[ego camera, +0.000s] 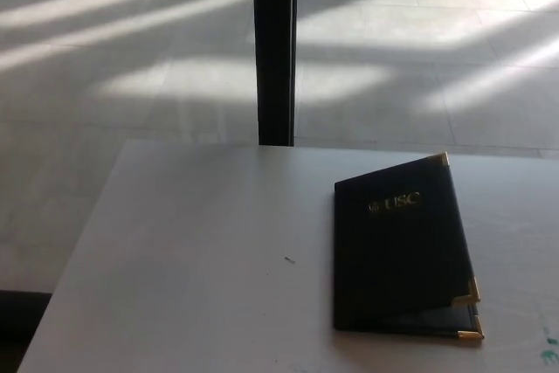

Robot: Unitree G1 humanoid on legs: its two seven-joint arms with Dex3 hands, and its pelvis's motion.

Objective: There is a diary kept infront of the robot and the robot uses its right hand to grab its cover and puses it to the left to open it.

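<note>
A dark diary [400, 249] with gold corner caps and gold "USC" lettering lies on the white table [201, 259], right of centre. Its spine runs along its left side. The cover stands slightly raised along the right edge, with a gap showing at the near right corner. Neither of my hands shows in the head view.
A black vertical post [275, 50] stands behind the table's far edge. Beyond it is a tiled floor with bands of sunlight. A tiny dark speck [289, 259] lies on the table left of the diary. The table's left edge runs diagonally toward the near left.
</note>
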